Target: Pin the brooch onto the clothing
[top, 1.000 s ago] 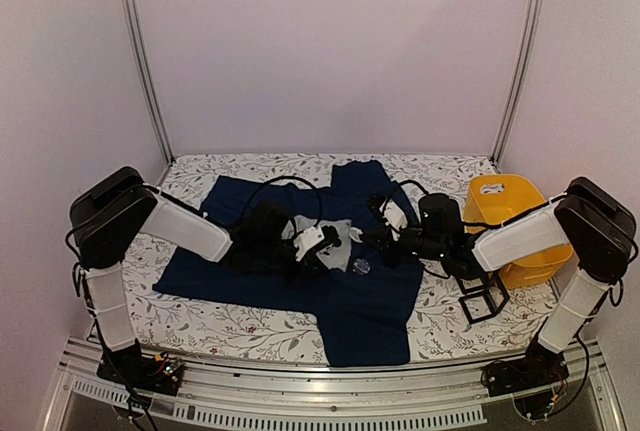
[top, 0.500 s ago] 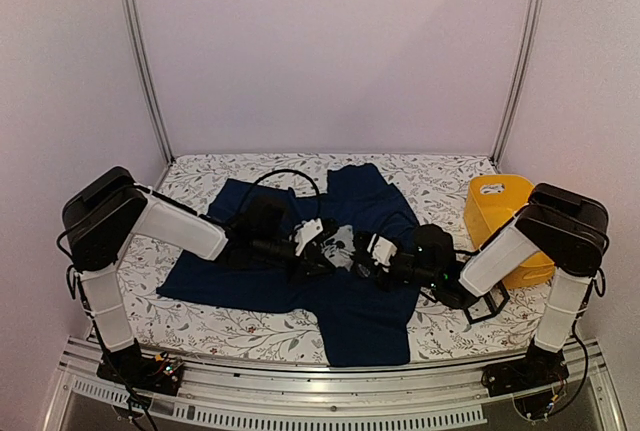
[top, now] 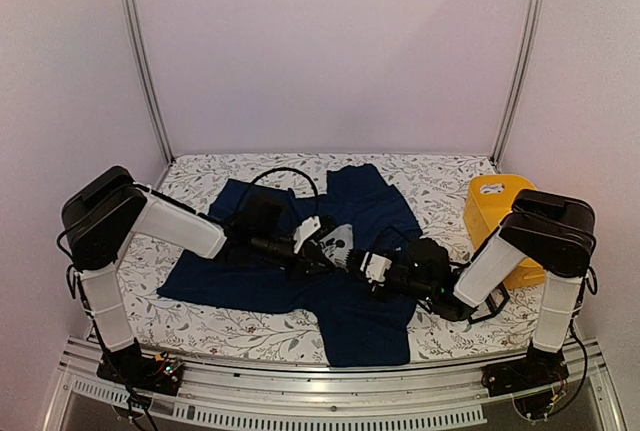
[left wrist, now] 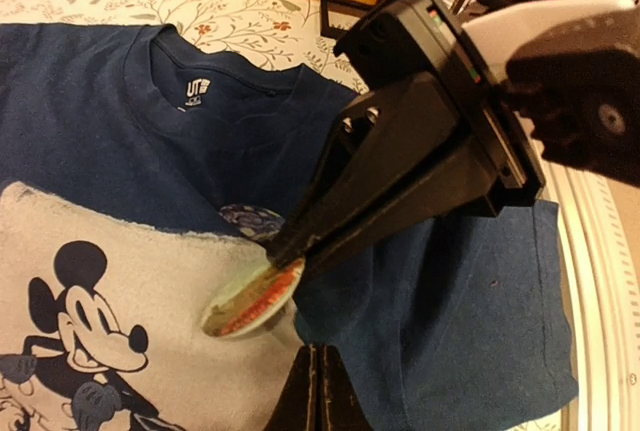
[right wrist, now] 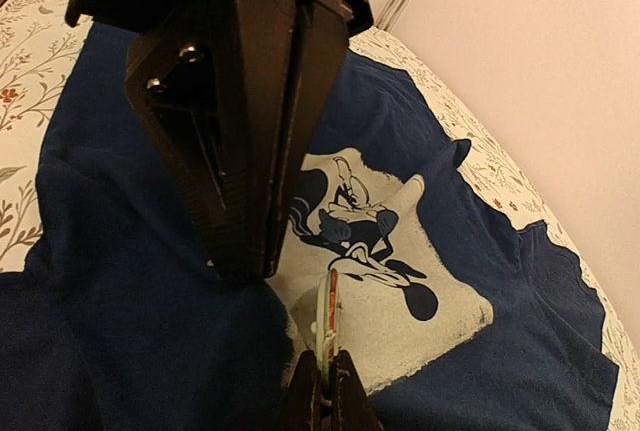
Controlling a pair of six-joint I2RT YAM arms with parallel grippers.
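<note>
Pinching the brooch (left wrist: 248, 303) edge-on in the right gripper (left wrist: 284, 263) and the T-shirt (left wrist: 440, 291) in the left gripper (right wrist: 246, 263), could twist the brooch loose by pushing into slack cloth.

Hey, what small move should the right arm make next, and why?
Probably ease the right gripper down until the brooch it pinches meets the T-shirt at the edge of the print; the brooch is tilted over that edge, with the shut left gripper close beside.
</note>
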